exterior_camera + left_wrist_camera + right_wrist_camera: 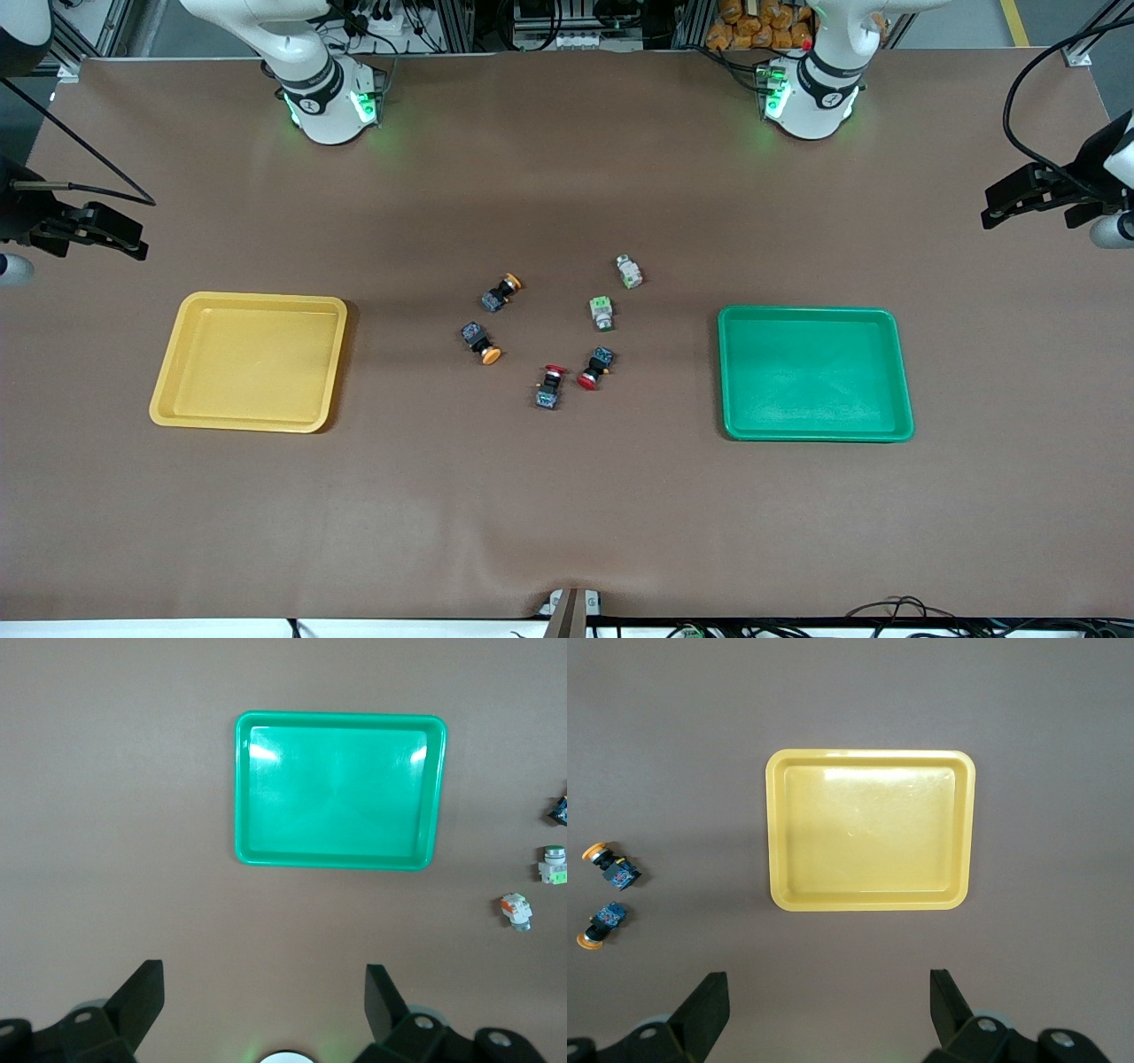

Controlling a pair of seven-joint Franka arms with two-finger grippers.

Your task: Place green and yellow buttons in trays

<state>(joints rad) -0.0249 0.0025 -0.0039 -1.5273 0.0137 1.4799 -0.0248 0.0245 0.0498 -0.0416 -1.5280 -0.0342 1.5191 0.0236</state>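
Looking at centre frame, we are seeing yellow buttons (501,292) and green buttons (602,311) lying loose between the yellow tray (168,381) and green tray (904,381). We are judging them light, rigid, roll-prone; pinch the square bodies. Left gripper (266,992) and right gripper (829,992) are hanging spread wide, empty, each over its tray's end.

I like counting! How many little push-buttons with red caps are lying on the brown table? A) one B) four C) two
C: two black-bodied buttons with red caps lie side by side on the brown table, nearest the front camera of the six.
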